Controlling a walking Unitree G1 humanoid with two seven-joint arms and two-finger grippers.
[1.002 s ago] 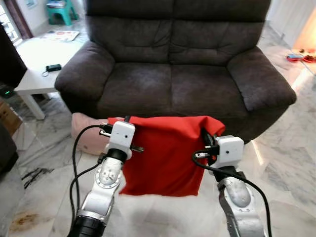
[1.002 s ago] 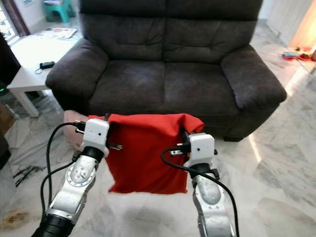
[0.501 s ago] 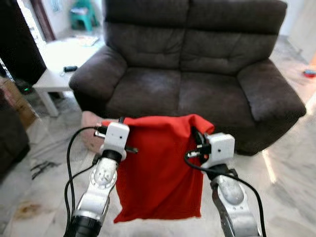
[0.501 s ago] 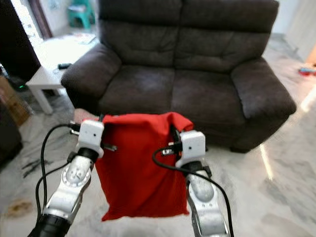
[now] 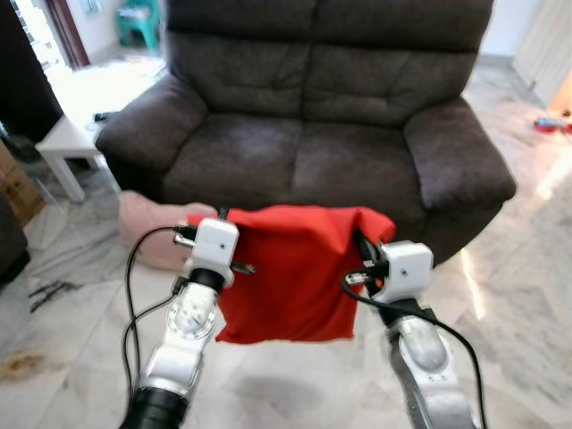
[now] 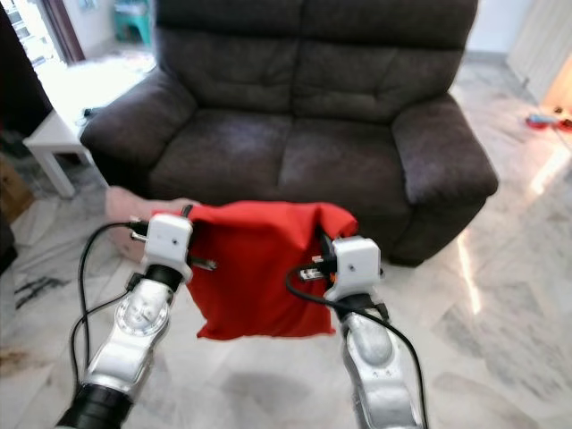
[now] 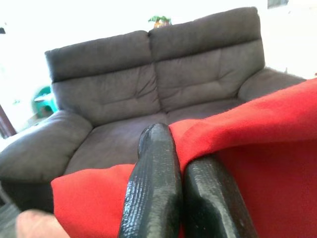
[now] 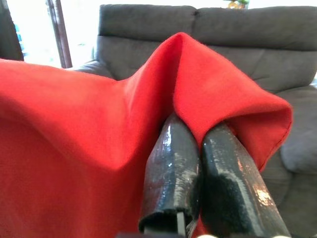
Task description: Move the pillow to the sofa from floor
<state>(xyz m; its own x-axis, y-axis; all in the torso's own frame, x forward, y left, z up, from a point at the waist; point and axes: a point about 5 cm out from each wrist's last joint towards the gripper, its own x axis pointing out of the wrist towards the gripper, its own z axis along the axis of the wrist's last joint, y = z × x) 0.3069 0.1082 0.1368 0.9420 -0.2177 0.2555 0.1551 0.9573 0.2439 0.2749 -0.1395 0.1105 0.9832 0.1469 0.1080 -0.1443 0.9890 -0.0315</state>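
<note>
The dark grey sofa (image 5: 313,134) stands just ahead, its two seat cushions bare, with a white side table (image 5: 76,134) off its left arm and pale marble floor (image 5: 527,295) all round. Between the robot and the sofa's front edge hangs a red cloth (image 5: 290,273), clear of the floor and limp like a flat cover, its top edge stretched between the two arms and its body sagging below them. The pink pillow (image 5: 152,228) lies on the floor by the sofa's left front corner. The left gripper (image 7: 181,183) has its fingers closed tight on a fold of the red cloth at one upper corner; the right gripper (image 8: 208,173) is closed the same way on a bunched fold at the other. The chief risk, as I judge it, is height: the cloth's lower edge hangs at about the level of the seat front, so moving forward without lifting could drag it against the sofa and fold it under. Each hold is only a thin pinch of fabric, and a snag or jerk could pull one corner free. The pink pillow could also foul the robot's left-side footing.
</note>
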